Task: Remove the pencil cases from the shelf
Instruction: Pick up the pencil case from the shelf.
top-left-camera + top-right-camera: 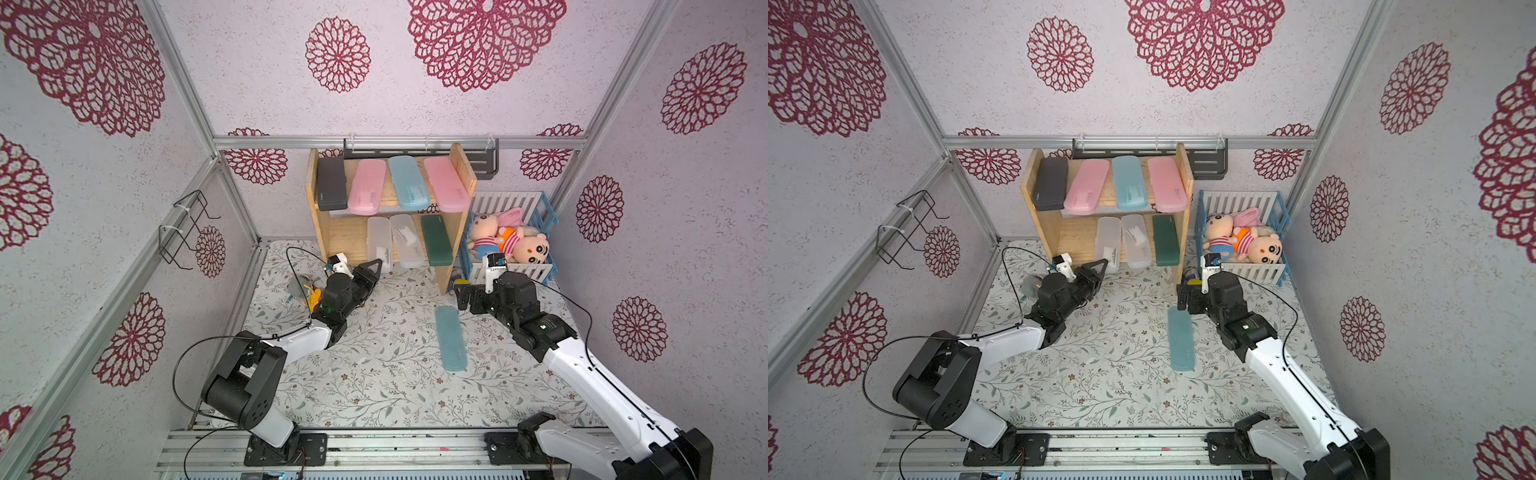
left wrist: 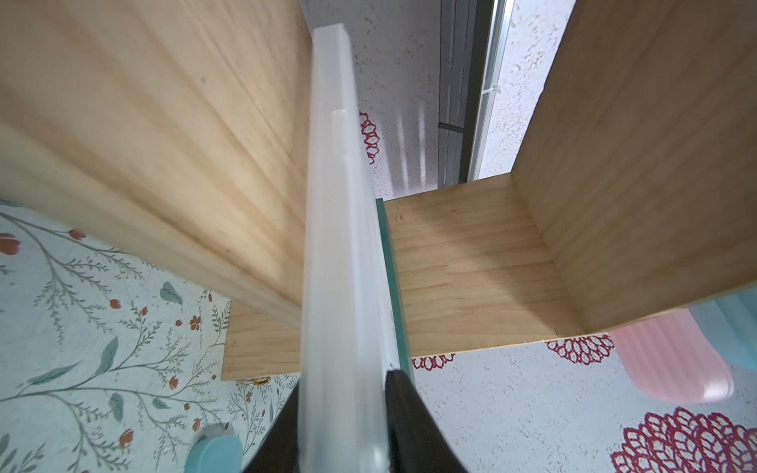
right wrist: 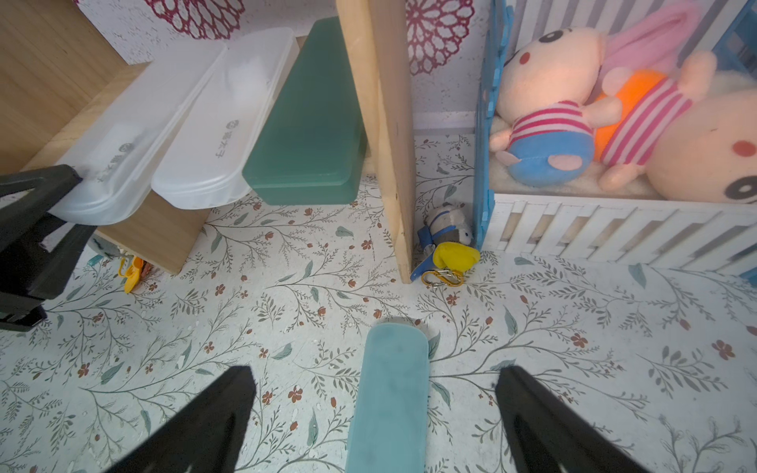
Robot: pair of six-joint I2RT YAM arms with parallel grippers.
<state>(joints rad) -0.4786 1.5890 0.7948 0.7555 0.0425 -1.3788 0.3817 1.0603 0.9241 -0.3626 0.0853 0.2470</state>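
The pine shelf (image 1: 466,170) stands at the back. Its upper board carries a black pencil case (image 1: 331,183), two pink ones (image 1: 365,187) (image 1: 446,183) and a light blue one (image 1: 408,183). On the lower board lie two frosted clear cases (image 1: 380,241) (image 1: 406,241) and a dark green one (image 1: 434,241). My left gripper (image 2: 344,381) is shut on the front end of the leftmost clear case (image 2: 340,245). A teal case (image 1: 451,338) lies flat on the flowered mat. My right gripper (image 3: 375,368) hovers open over its far end, with nothing between the fingers.
A white-and-blue crib (image 1: 519,272) holding plush toys (image 1: 511,241) stands right of the shelf. Small keychain toys (image 3: 448,245) lie between the two. A dark metal rack (image 1: 484,160) hangs behind the shelf, and a wire holder (image 1: 187,228) is on the left wall.
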